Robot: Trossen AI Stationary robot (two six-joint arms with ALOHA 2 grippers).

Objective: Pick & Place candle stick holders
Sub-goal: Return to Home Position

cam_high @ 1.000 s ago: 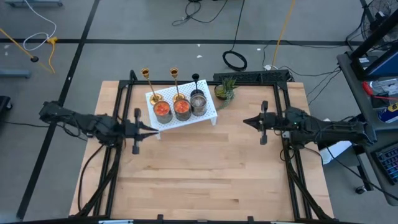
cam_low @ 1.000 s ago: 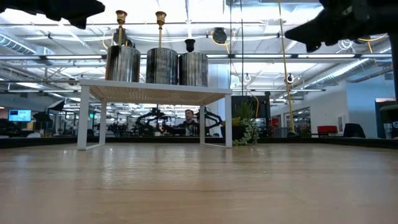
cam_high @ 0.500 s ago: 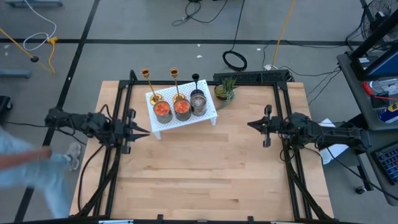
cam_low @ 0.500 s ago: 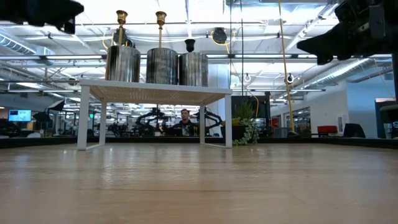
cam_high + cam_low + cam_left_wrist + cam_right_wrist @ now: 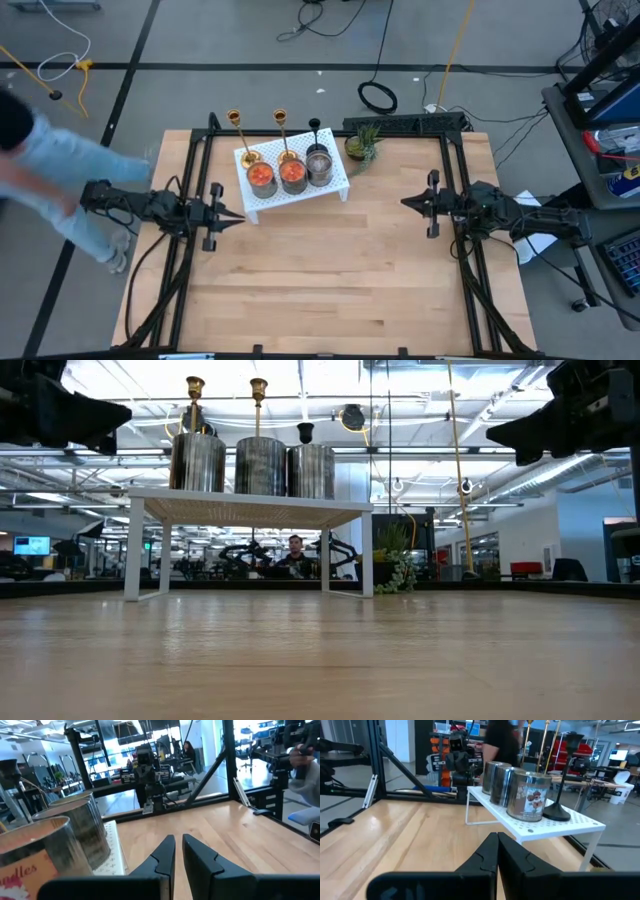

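Note:
Two gold candle stick holders and a shorter black one stand upright on their round bases along the far side of a white wire rack. They also show in the low view, gold, gold and black. The black one shows in the right wrist view. My left gripper is shut and empty, left of the rack and above the table. My right gripper is shut and empty, right of the rack.
Three metal tins stand on the rack in front of the holders. A small potted plant sits at the rack's far right. A person passes beside the table's left edge. Bare wood spreads on the near side.
My left gripper has drawn back toward the table's left edge, away from the rack, and has sunk lower. My right gripper has drawn back a little toward the right edge. A person has come into view at the table's left side.

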